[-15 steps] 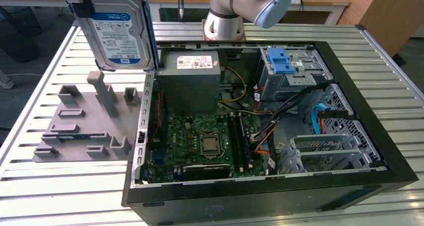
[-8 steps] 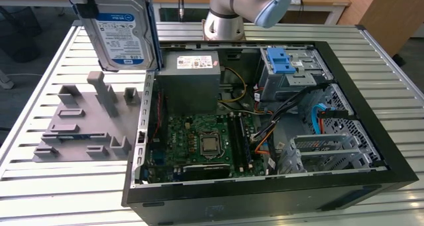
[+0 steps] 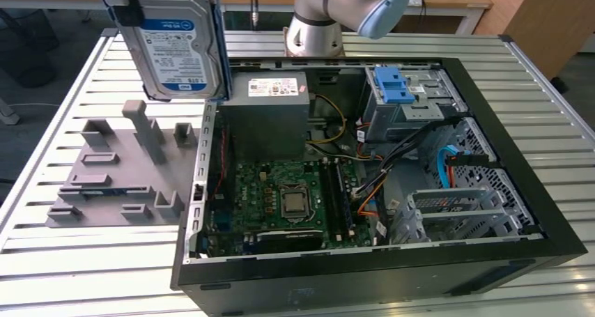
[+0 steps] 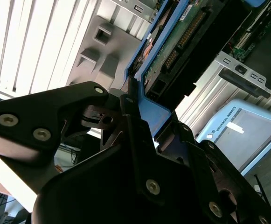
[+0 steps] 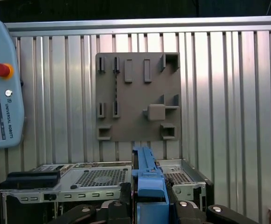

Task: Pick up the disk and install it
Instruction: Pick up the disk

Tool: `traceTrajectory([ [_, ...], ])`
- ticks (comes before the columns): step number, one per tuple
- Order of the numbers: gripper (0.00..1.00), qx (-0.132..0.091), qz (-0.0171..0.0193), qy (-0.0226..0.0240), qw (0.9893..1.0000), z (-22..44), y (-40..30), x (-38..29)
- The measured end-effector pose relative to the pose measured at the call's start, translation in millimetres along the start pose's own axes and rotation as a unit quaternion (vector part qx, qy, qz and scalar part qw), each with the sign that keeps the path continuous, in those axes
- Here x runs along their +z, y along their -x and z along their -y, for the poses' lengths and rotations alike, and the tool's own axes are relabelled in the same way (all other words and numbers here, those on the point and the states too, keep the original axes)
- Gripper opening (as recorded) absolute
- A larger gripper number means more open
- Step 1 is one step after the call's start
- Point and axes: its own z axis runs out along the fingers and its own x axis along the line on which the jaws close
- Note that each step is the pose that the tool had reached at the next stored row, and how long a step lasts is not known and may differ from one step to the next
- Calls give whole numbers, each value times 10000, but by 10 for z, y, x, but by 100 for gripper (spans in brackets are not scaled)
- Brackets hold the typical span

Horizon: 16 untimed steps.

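1. At the upper left of the exterior view, the disk (image 3: 177,45) hangs upright in the air. Its blue-and-white label faces the camera, and blue rails run down both long edges.
2. Its lower end sits in the frame above the grey fixture plate (image 3: 102,184) and just beside the left wall of the open computer case (image 3: 530,157). It appears to touch neither, though depth is hard to judge from this angle.
3. In the second wrist view, the gripper (image 4: 151,112) is clamped on the disk's blue end rail, with its black fingers (image 4: 134,130) pressing from both sides. The disk's green circuit-board face stretches away from the grip.
4. In the first wrist view, the same blue rail stands between the two fingers. Beyond it, the fixture plate lies flat on the slatted metal table (image 5: 228,93), and a teach pendant (image 5: 0,84) rests on the table well apart from the plate.
5. Inside the case, at the lower centre of the exterior view, lies the motherboard (image 3: 279,191). Above it in the frame is a grey metal box (image 3: 267,115) with a white sticker.
6. A blue latch (image 3: 395,87) sits on the drive cage at the upper right of the case.
7. At the top centre of the exterior view, the robot arm (image 3: 321,17) rises just behind the case.
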Motion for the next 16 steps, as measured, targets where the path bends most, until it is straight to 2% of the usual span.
traceTrajectory([
  [16, 36, 3, 0, 0, 10000, 139, -13, 1],
])
